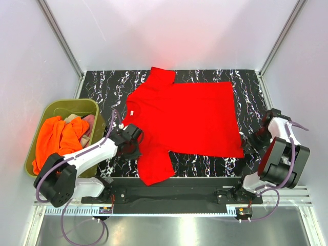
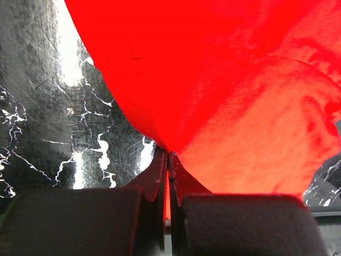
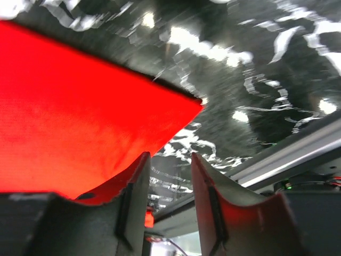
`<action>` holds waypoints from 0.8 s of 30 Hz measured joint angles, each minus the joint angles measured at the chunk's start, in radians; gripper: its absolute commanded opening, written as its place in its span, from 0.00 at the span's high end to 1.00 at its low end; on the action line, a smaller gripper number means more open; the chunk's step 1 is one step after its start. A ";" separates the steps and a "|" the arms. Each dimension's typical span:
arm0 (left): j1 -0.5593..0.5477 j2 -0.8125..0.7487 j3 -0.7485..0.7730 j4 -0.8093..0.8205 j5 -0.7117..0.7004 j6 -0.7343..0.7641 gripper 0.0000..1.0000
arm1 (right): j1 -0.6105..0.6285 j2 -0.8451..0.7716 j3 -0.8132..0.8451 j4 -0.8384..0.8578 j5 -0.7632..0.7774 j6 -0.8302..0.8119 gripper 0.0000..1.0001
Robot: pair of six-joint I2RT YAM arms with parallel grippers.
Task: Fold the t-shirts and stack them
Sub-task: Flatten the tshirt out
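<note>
A bright red t-shirt (image 1: 189,113) lies spread on the black marbled table (image 1: 205,76), neck to the left and one sleeve hanging toward the near edge. My left gripper (image 1: 132,138) sits at the shirt's left edge beside that sleeve. In the left wrist view it (image 2: 168,156) is shut, with a fold of the red t-shirt (image 2: 213,80) pinched between its jaws. My right gripper (image 1: 250,142) is at the shirt's near right corner. The right wrist view shows it (image 3: 169,157) open over bare table, with the red t-shirt (image 3: 80,117) just left of its left finger.
An olive-green tub (image 1: 72,102) stands off the table's left side. It holds an orange t-shirt (image 1: 56,138), a beige one (image 1: 72,119) and a pinkish one (image 1: 89,123). A black rail (image 1: 174,184) runs along the near edge between the arm bases.
</note>
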 measured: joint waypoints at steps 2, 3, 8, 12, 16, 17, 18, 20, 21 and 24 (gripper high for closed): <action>0.000 -0.014 0.000 0.000 0.000 0.010 1.00 | -0.022 0.000 -0.005 0.000 0.019 0.003 0.58; 0.000 -0.018 0.000 0.000 0.000 0.014 1.00 | -0.026 0.000 -0.006 0.002 0.025 0.004 0.56; 0.000 -0.023 0.000 0.000 0.001 0.031 1.00 | -0.027 0.016 -0.040 0.038 0.029 0.008 0.53; 0.000 -0.024 0.000 0.000 0.004 0.044 1.00 | -0.027 0.035 -0.087 0.079 0.017 0.018 0.53; 0.000 -0.029 0.000 0.000 0.009 0.051 1.00 | -0.027 0.041 -0.114 0.104 0.017 0.027 0.54; 0.000 -0.031 0.000 -0.001 0.011 0.052 1.00 | -0.027 0.048 -0.114 0.111 0.017 0.029 0.54; 0.000 -0.034 0.001 0.000 0.011 0.056 1.00 | -0.027 0.055 -0.116 0.125 0.016 0.032 0.54; 0.000 -0.038 0.001 -0.001 0.011 0.060 1.00 | -0.027 0.068 -0.123 0.150 0.017 0.040 0.55; 0.000 -0.040 0.001 -0.001 0.011 0.063 1.00 | -0.027 0.073 -0.129 0.159 0.017 0.045 0.56; 0.000 -0.050 0.001 -0.001 0.012 0.066 1.00 | -0.027 0.077 -0.139 0.170 0.013 0.058 0.63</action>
